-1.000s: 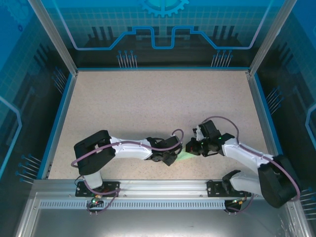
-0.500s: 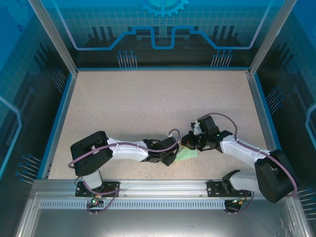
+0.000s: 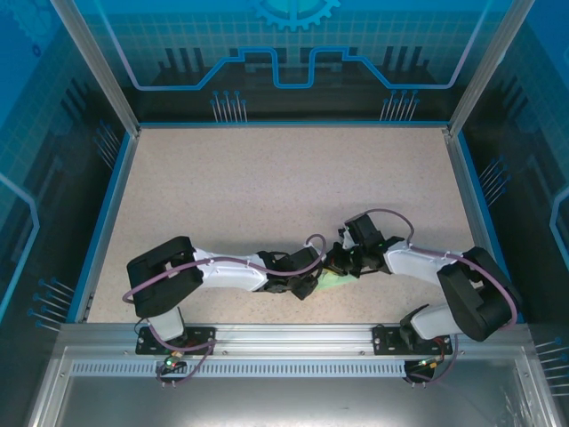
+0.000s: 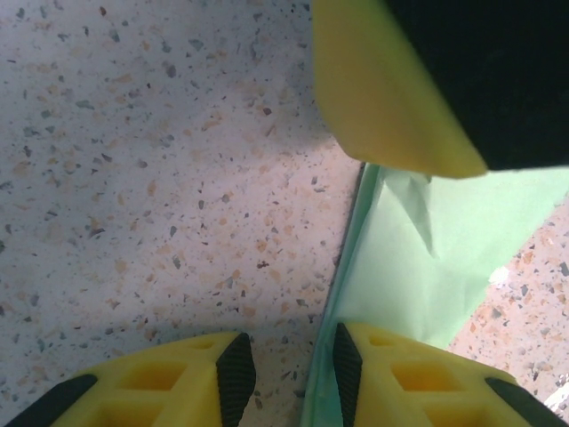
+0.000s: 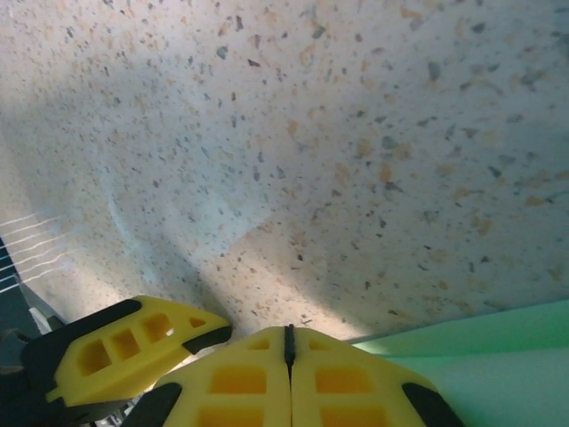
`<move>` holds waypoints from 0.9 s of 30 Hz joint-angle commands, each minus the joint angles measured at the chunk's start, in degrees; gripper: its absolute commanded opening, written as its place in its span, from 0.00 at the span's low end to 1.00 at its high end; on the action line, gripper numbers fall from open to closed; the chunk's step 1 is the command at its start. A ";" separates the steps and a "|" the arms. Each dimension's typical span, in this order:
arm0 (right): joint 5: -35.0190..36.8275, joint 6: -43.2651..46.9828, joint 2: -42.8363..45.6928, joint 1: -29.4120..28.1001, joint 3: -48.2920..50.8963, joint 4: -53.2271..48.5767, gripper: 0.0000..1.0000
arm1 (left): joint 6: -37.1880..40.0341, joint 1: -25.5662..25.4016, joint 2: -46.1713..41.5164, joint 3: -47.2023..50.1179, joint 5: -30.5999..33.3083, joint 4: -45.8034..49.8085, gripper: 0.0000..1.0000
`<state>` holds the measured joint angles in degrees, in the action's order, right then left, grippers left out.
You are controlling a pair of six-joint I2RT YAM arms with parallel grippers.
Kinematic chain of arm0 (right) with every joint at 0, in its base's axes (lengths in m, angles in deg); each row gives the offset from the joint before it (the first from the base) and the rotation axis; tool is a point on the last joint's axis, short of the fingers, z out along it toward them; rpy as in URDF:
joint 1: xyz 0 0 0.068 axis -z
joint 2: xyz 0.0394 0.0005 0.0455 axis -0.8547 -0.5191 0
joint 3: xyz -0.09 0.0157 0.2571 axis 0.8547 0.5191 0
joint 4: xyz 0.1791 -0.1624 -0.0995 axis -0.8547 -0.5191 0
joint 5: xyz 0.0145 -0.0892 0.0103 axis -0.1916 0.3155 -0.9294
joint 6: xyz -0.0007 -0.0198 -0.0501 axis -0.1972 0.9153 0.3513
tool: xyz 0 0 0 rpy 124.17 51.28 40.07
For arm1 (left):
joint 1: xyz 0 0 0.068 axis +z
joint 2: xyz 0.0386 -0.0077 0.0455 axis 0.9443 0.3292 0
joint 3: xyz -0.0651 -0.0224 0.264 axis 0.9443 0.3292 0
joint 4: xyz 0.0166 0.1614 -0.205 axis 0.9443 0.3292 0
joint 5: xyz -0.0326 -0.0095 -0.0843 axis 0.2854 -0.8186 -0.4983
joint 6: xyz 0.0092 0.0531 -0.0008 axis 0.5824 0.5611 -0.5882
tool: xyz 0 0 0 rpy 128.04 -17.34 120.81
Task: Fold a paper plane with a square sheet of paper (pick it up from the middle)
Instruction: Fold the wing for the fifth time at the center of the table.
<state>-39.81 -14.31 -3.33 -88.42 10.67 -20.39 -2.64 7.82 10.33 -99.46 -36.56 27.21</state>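
Left wrist: we see left tool apart at edge of flimsy sheet, right tool together; we'd pinch mid-crease, gently.

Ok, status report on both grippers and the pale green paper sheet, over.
Left gripper part open, straddling an edge of the pale mint-green paper sheet. Right gripper shut, tips at its edge. Grippers crowded close.

Robotics lab test cell. Speckled bench boxed in from 9 through 12 to 3 o'clock by blue panels printed with gear and circuit graphics. Aluminium frame posts. Aluminium rail at 6 o'clock carries left arm and right arm.
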 commanded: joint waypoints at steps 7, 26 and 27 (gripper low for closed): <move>6.16 5.36 -0.08 -0.65 3.59 -3.56 0.05 | 1.77 -1.14 7.23 2.61 -7.62 -0.50 0.36; 6.70 12.81 -1.91 3.47 4.48 -3.19 0.05 | 6.48 -1.20 2.08 4.50 -11.51 3.47 0.36; 6.50 13.13 -2.01 3.63 4.47 -3.45 0.05 | 6.47 -1.20 1.75 4.64 -11.45 3.79 0.36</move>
<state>-39.18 -3.71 -3.13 -86.71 13.88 -19.61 2.41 7.82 8.58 -98.25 -38.37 27.06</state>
